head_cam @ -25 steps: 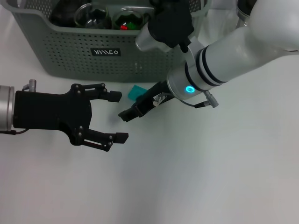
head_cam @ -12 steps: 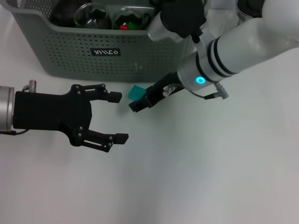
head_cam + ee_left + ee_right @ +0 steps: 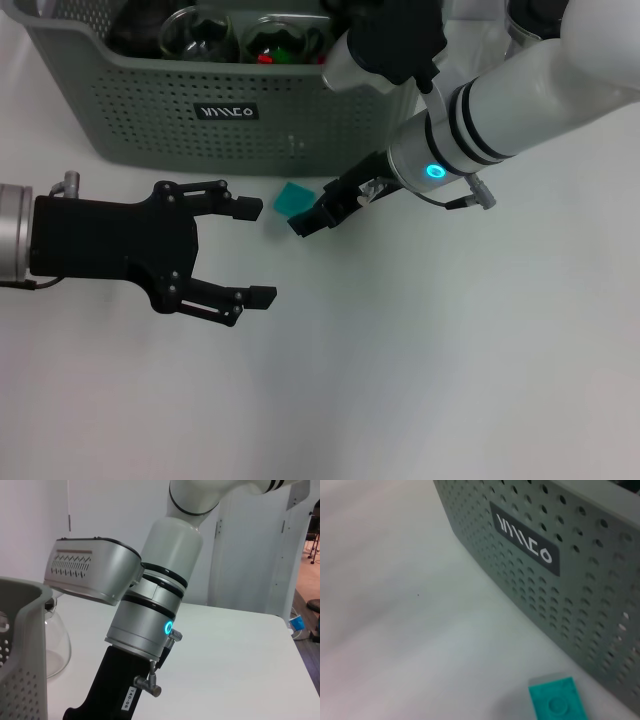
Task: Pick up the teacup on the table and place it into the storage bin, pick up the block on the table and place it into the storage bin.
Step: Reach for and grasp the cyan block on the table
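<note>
The block is a small teal plastic brick lying flat on the white table, just in front of the storage bin and near its label. The right wrist view shows a round stud on its top face and straight, low sides.

The right gripper reaches down at a slant from the right, its dark fingertips just beside the block on the table side; whether its fingers are apart or together cannot be made out. The left gripper hangs over the table to the left, fingers spread wide and holding nothing, a little apart from the block.

The block looks light, rigid and smooth, so it should not deform but could skid or flip if pushed from one side. Being so low, it probably wants a pinch across two opposite straight sides, fingertips close to the table. Glass vessels already sit inside the bin, so the block is best set down gently.
</note>
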You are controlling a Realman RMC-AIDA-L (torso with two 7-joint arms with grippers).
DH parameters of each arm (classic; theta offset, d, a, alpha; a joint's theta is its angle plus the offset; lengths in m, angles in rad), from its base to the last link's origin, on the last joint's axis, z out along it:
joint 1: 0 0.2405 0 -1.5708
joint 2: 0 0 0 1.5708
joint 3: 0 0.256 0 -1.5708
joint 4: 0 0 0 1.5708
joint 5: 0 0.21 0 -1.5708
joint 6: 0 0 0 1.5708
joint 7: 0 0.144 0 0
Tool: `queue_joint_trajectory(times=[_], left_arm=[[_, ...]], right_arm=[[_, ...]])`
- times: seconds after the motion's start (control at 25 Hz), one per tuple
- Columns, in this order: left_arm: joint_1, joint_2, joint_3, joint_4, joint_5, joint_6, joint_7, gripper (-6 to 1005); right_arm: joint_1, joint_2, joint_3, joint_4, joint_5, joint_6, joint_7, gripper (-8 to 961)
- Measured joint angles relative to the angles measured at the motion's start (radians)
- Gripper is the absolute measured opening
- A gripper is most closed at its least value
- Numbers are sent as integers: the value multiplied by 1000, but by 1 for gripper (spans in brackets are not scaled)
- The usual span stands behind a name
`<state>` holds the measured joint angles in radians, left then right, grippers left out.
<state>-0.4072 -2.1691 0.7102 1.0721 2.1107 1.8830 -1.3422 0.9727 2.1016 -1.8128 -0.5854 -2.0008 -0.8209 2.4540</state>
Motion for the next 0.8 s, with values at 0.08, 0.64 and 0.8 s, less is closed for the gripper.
queue_joint_trajectory(times=[0.08, 0.64, 0.8], left_arm=[[-1, 0, 0, 0, 0, 0, 0, 952], [-6, 0, 0, 0, 0, -4, 0, 952], [-8, 0, 0, 0, 0, -4, 0, 952]], right_arm=[[0, 2, -5, 1, 0, 11, -2, 761], [-2, 10, -55, 1, 4, 63, -25, 740], [-1, 11, -69, 1, 7, 74, -26, 731]])
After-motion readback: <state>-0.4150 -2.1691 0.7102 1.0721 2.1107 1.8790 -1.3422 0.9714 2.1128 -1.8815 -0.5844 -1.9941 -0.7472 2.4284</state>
